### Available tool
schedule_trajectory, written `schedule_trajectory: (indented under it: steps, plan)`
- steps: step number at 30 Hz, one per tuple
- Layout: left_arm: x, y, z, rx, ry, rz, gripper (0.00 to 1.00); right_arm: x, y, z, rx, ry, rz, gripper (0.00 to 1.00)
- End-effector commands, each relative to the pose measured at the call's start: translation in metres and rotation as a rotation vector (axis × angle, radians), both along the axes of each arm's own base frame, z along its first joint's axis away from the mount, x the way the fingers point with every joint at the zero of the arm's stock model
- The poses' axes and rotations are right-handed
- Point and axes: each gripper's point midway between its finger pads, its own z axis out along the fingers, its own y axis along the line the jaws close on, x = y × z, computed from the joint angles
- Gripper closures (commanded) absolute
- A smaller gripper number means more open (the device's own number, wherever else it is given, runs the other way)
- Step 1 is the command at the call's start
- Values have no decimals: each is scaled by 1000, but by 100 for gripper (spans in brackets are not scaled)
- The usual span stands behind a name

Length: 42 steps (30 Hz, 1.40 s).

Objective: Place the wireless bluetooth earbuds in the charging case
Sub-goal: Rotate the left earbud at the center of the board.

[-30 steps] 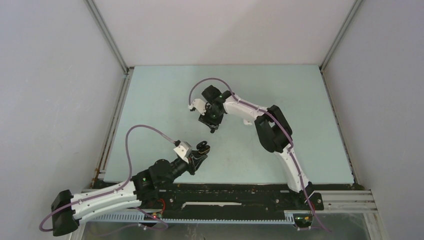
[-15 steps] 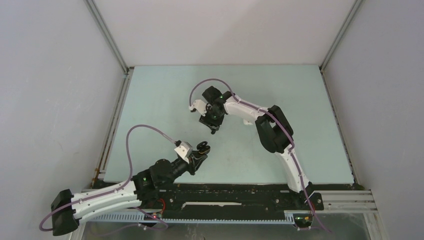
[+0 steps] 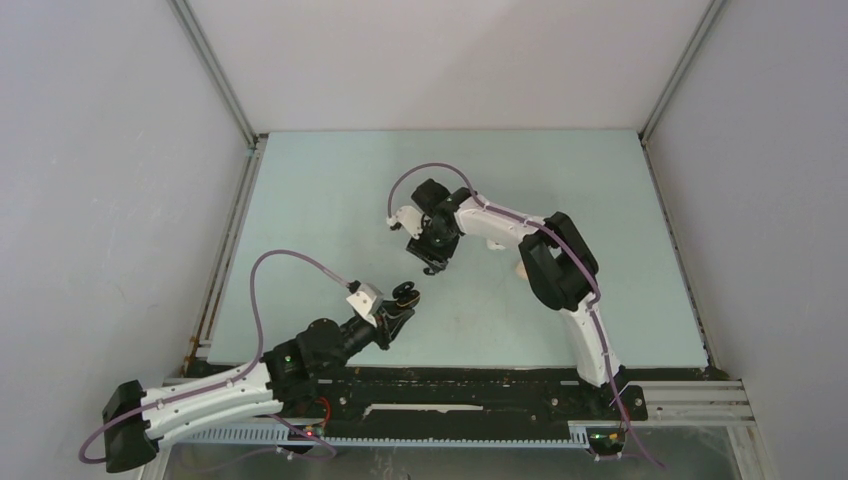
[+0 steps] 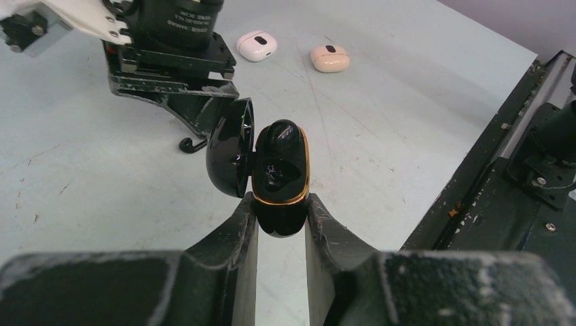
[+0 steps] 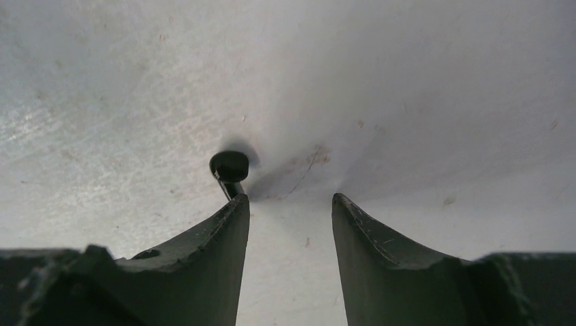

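My left gripper [image 4: 280,201] is shut on a black charging case [image 4: 280,178] with a gold rim, held well above the table [image 3: 330,200]. Its lid [image 4: 229,157] hangs open to the left, and a dark rounded shape sits in the far end of the cavity. A black earbud [image 5: 229,166] lies on the table with its stem running under my right gripper's left fingertip [image 5: 238,204]. The right gripper [image 5: 290,198] hovers low over the table, open, with nothing between its fingers. In the left wrist view the same earbud [image 4: 185,144] lies below the right gripper [image 4: 197,119], just beyond the case.
A white pod-shaped case [image 4: 257,45] and a beige one [image 4: 330,58], both closed, lie farther back on the table. The black base rail [image 4: 489,170] runs along the near edge on the right. Grey walls enclose the table on three sides.
The right arm's wrist has shifted a little to the right and nearer. The left arm and the case it holds have not moved.
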Motion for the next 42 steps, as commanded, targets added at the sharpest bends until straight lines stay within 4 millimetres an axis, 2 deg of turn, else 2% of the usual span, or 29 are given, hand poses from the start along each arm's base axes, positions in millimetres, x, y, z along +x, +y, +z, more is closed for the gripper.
schedule_trajectory:
  steps: [1,4,11,19,25,30,33,36,39,42]
  plan:
    - [2,-3,33,-79,-62,2,100,-34,-29,-21,-101,114,-41,49]
    - [2,-2,33,-80,-64,2,100,-37,-28,-23,-104,110,-27,48]
    - [1,-3,33,-86,-57,-4,100,-25,-20,-28,-106,60,-3,48]
    - [1,-2,31,-82,-55,-1,100,-37,-11,-38,-116,66,66,48]
    - [1,-2,30,-79,-56,0,100,-41,3,-30,-90,56,99,48]
    - [1,-1,30,-78,-57,1,100,-42,-2,-6,-70,57,104,48]
    - [2,-2,30,-75,-57,3,100,-33,-7,11,-35,41,79,48]
    - [2,-3,31,-75,-57,0,100,-17,-11,17,-18,4,52,47]
    - [1,-4,30,-74,-54,-4,100,-5,-13,12,-26,-22,41,47]
    - [1,-4,30,-76,-49,-4,100,-1,-11,-3,-50,-26,54,47]
